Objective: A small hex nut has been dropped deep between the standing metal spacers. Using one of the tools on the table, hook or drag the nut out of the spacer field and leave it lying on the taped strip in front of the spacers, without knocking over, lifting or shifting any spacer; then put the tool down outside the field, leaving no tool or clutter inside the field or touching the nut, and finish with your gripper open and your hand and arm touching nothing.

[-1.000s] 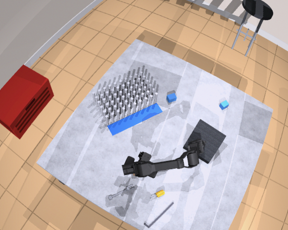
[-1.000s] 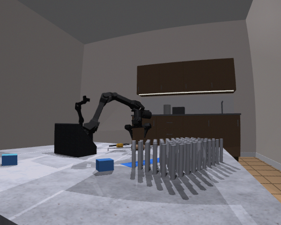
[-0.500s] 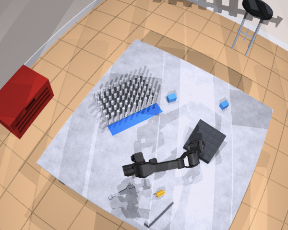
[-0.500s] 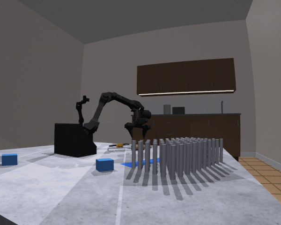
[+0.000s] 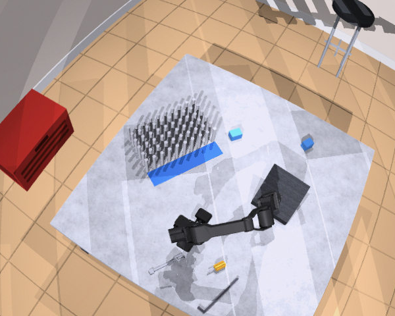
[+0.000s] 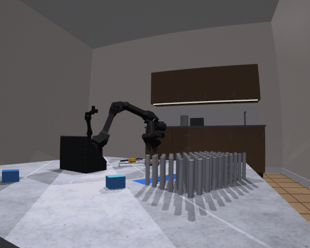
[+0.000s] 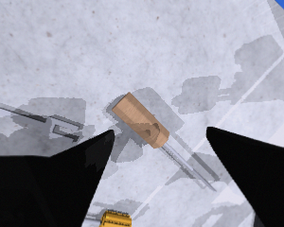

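Note:
My gripper (image 6: 152,150) (image 7: 159,132) is open and empty, above a wooden-handled tool (image 7: 134,115) (image 6: 151,161). That tool lies on the table between the fingertips in the wrist view, its thin metal shaft pointing lower right; the arm hides it in the top view. The upright grey metal spacers (image 5: 169,155) (image 6: 190,179) stand in a dense field behind the blue taped strip (image 5: 158,179) (image 6: 140,181). I cannot see the nut. A silver tool (image 5: 151,270), a yellow-handled tool (image 5: 220,265) (image 7: 115,219) and a dark bent rod (image 5: 221,293) lie on the near side of the table.
A light-topped blue block (image 5: 235,134) (image 6: 115,182) sits beside the spacer field. Another blue block (image 5: 307,144) (image 6: 10,176) lies farther off. The arm's dark base block (image 5: 289,193) (image 6: 77,154) stands on the table.

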You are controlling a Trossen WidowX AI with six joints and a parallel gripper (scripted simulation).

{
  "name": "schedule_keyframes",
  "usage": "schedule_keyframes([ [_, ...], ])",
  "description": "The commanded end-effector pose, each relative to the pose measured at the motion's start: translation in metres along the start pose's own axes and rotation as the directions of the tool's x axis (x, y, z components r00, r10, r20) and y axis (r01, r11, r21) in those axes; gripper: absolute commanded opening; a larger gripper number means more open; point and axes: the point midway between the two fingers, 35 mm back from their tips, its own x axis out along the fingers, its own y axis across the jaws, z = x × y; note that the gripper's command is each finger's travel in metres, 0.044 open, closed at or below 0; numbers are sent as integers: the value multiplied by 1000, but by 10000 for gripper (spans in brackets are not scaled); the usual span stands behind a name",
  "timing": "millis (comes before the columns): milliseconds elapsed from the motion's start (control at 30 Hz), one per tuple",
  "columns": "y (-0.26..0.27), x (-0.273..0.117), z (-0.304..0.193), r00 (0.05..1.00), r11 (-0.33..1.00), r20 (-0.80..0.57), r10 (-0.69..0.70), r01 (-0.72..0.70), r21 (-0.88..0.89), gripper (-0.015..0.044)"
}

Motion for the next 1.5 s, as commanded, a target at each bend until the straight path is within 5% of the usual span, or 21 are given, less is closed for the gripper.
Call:
schedule_keyframes([
  [0, 1, 1, -3, 999, 641, 27, -17, 32, -767, 440],
  [367, 2, 1, -3, 999, 169, 41, -24, 45, -985, 440],
  [700, 2, 0, -4, 998, -305, 54, -30, 42, -952, 440],
  [1100, 3, 0, -4, 997, -773, 69, -36, 16, -635, 440],
  [1467, 3, -1, -5, 996, -986, 82, -41, -28, -163, 440],
])
